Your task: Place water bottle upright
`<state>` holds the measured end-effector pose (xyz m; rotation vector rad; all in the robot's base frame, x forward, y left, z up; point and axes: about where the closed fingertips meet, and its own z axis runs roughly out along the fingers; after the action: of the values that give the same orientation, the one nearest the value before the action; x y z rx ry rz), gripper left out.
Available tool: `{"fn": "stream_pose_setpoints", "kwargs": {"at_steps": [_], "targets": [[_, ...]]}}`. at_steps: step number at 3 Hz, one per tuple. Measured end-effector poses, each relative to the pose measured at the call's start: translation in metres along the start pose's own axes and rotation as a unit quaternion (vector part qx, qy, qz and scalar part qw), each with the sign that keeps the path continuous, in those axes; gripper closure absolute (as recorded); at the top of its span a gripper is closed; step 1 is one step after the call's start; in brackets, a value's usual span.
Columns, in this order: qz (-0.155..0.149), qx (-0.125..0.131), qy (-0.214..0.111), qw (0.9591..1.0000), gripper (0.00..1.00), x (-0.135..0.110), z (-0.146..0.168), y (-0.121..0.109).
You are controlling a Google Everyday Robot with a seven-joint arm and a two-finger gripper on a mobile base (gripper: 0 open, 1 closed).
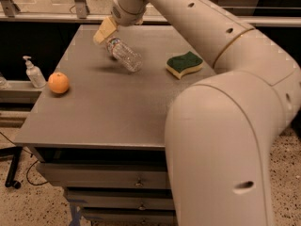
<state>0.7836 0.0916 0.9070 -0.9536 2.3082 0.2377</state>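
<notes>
Look: the water bottle is showing as a small, clear, ribbed plastic bottle with a thin label band near its neck.
Pose: it is lying on its side, with its neck pointing up and left and its base pointing down and right; it is not standing upright.
Place: it is lying on the far middle part of the table, and its soft shadow is falling on the top beneath it.
Hold: the tool is open by its neck end, above the table's far side.

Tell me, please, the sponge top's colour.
Sponge top: dark green, camera view; pincer is open and empty over the table.
</notes>
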Motion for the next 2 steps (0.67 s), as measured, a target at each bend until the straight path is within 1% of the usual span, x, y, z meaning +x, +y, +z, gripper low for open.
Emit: {"fn": "stream_pose_setpoints", "kwargs": {"at_steps": [1,2], "targets": [[-0.014,-0.014,0.025,0.9995,0.00,-0.008,0.009,0.007],[-0.022,-0.017,0.060,0.9978,0.00,-0.002,0.024,0.010]]}}
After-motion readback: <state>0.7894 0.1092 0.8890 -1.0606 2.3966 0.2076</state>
